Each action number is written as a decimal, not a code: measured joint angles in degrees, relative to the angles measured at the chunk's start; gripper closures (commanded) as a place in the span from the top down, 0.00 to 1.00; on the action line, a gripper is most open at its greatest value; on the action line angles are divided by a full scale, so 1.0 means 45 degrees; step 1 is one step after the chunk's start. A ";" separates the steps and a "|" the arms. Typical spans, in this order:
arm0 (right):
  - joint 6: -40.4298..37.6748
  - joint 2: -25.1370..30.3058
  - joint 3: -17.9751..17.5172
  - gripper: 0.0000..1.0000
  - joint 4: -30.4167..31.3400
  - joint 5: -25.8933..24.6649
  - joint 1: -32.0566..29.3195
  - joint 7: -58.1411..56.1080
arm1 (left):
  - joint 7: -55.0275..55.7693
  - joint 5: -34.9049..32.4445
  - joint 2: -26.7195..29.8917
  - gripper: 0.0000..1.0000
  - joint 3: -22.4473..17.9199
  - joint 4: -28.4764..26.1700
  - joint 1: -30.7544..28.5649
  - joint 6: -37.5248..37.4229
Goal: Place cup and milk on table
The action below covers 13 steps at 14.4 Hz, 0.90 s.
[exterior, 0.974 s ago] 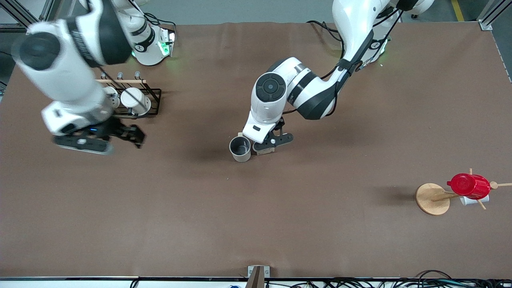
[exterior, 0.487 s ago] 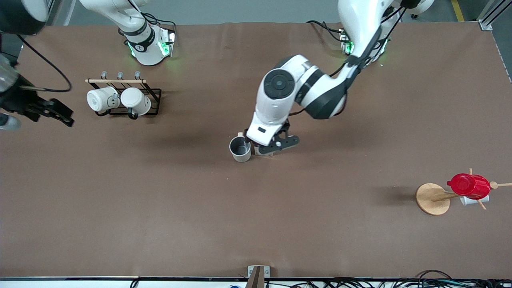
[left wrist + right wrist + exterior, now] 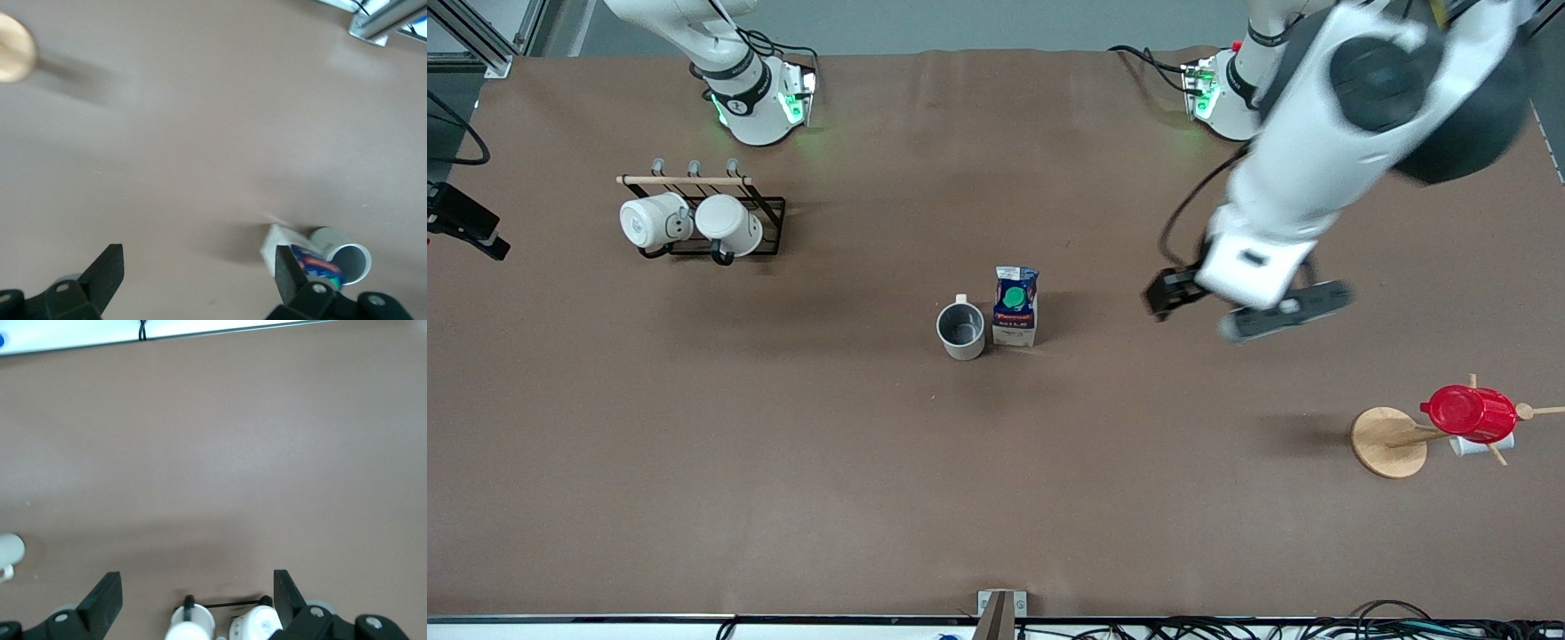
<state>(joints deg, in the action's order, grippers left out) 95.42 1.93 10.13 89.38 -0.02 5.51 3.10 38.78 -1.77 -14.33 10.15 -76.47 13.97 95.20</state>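
I see the milk (image 3: 1015,306) and the cup (image 3: 960,331) standing side by side on the table (image 3: 783,462), well apart from my left gripper (image 3: 1249,307), whose fingers are spread and empty, toward the right arm's end. My right gripper (image 3: 197,603), also spread, hangs over the table's edge near the mug rack (image 3: 703,222).

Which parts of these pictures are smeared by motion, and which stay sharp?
Front view: the left arm and its claw are streaked, while the cup, the milk and the table read sharp, with soft shadows beside both. Left wrist view: cup and milk are softened. Right wrist view: the open right claw is crisp over the table.
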 measured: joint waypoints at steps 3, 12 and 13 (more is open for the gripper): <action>-0.0765 -0.0174 -0.0730 1.00 -0.0617 -0.0005 0.0012 0.0939 | -0.2824 -0.0001 0.1211 1.00 0.0000 -0.0051 -0.1523 -0.1300; -0.1254 -0.0239 -0.0422 1.00 -0.0862 -0.0006 0.0065 -0.0197 | -0.7421 0.0373 0.5282 1.00 -0.1088 -0.4156 -0.2580 -0.2068; -0.1256 -0.0239 -0.0428 1.00 -0.0866 -0.0041 0.0065 -0.0266 | -0.7512 0.0504 0.5692 1.00 -0.1233 -0.4583 -0.2581 -0.2063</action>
<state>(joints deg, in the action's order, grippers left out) 89.77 0.86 8.21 85.48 -0.20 5.80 1.91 4.98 0.49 11.29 4.60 -97.10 2.35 85.92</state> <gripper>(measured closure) 0.000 0.000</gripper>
